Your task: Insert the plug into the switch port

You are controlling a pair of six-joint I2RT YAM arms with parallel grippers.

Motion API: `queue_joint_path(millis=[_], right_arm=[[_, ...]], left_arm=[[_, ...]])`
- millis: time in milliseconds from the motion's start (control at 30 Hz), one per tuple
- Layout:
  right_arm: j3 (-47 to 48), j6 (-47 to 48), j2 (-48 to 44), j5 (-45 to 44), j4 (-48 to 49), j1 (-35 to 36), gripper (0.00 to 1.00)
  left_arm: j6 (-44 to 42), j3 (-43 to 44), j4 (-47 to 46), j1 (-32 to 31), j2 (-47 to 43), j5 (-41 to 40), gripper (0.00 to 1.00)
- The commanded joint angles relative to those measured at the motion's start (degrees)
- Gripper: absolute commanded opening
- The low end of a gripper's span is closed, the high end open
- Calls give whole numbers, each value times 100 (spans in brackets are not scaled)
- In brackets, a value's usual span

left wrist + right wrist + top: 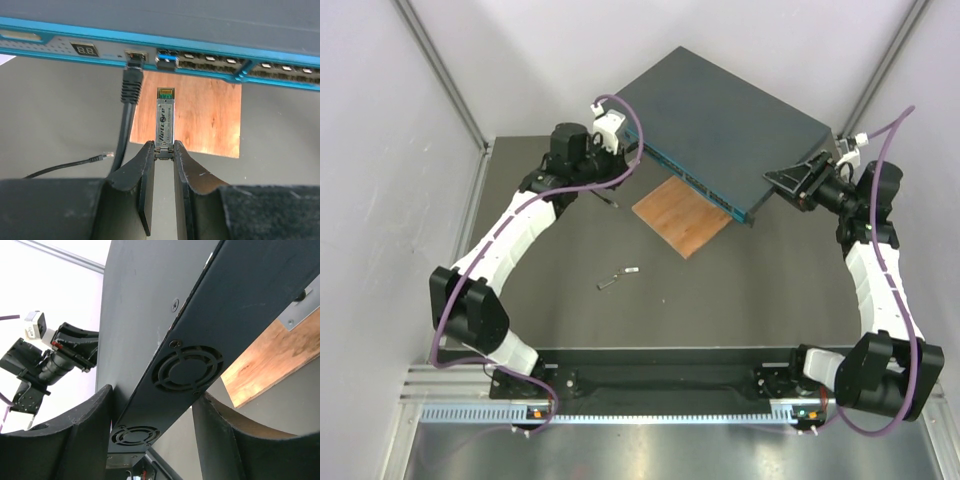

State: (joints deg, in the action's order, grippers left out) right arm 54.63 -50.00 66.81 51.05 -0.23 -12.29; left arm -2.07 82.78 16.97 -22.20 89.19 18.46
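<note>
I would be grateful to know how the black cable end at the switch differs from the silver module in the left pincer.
The black cable end is plugged into the switch; the silver module sits short of its face, in no socket. The cable end is dark and ribbed; the module is shiny metal with lettering. The left pincer clamps the module; nothing grips the cable end. Both point at the teal front.

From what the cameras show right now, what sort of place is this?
Probably a robot test cell in a lab, not a server room: plain white panels with metal rails enclose a dark table; one network switch sits there, the left claw holding a small metal module.
</note>
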Motion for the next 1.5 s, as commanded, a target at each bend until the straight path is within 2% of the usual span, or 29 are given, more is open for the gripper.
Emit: queue_joint_path(millis=[0,33,100,133,1467], right_arm=[[65,403,8,-77,629,122,24],[65,394,8,-86,621,122,14],[74,403,-1,-104,603,122,1],[74,403,8,-112,586,113,0],[329,614,184,-113,366,192,0]], left_arm=[[127,256,-475,31,64,-114,0],[127,265,-510,22,55,-114,0],[119,300,-546,31,90,-79,0],[110,317,-537,31,99,-71,0],[-57,458,-730,22,371,-53,0]])
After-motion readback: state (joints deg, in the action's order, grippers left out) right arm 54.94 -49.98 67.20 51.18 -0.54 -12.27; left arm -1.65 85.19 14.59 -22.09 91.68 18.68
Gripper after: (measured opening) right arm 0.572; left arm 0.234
